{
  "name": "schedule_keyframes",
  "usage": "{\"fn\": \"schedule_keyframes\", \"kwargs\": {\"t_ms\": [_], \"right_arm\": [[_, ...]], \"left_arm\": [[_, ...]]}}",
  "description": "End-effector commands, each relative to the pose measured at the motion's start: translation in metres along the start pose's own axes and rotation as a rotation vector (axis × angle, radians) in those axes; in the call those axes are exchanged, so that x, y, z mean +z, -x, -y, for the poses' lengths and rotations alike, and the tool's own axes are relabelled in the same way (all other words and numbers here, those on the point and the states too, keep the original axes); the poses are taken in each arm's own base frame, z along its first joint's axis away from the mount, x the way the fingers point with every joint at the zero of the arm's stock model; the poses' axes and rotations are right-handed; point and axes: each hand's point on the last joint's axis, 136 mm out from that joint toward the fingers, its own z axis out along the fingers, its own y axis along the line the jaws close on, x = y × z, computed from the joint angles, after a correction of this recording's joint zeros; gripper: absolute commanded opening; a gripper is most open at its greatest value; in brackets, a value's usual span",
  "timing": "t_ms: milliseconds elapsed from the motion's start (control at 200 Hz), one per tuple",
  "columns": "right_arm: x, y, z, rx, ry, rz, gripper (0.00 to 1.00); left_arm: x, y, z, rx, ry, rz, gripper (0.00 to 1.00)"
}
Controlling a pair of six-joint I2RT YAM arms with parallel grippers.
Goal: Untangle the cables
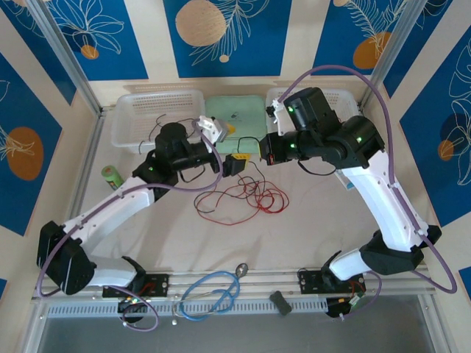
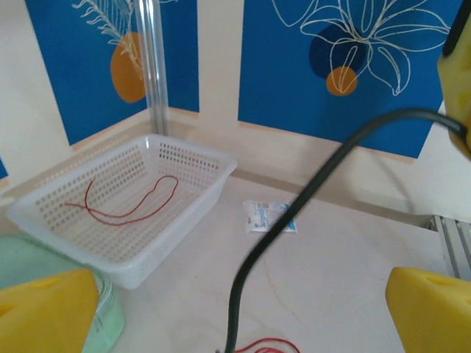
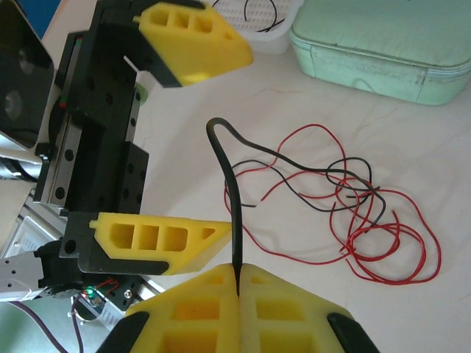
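Note:
A loose tangle of thin red and black cables point(image 1: 243, 197) lies mid-table, also in the right wrist view point(image 3: 353, 213). My right gripper point(image 3: 237, 278) is shut on one black cable point(image 3: 229, 184), which rises from the tangle. That black cable point(image 2: 294, 206) passes untouched between the wide-apart fingers point(image 2: 48, 312) of my open left gripper point(image 2: 243, 312). Seen from above, the left gripper point(image 1: 239, 163) and right gripper point(image 1: 266, 153) nearly meet over the tangle's far side. A single red cable point(image 2: 125, 206) lies in the right basket point(image 2: 199, 158).
The left white basket point(image 1: 158, 118) holds black wire. A mint-green box point(image 1: 234, 121) sits between the baskets. A small packet point(image 2: 270, 217) lies on the table. A green cylinder point(image 1: 110, 176) is at the left. A light-blue cable loop point(image 1: 213, 290) lies at the near rail.

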Motion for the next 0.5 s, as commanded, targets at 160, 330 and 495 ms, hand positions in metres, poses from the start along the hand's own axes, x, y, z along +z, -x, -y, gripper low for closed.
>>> {"fn": "schedule_keyframes", "kwargs": {"t_ms": [160,330,495], "right_arm": [[-0.014,-0.002,-0.007,-0.026,0.039,0.031,0.00],[-0.016,-0.004,-0.003,-0.022,0.029,0.035,0.00],[-0.008,-0.009,0.006,0.025,0.009,0.036,0.04]], "left_arm": [[0.019,0.012,-0.005,0.018,-0.024,0.016,0.65],[0.020,0.014,-0.005,0.024,-0.012,0.009,0.23],[0.013,0.020,-0.005,0.033,0.033,0.014,0.00]]}}
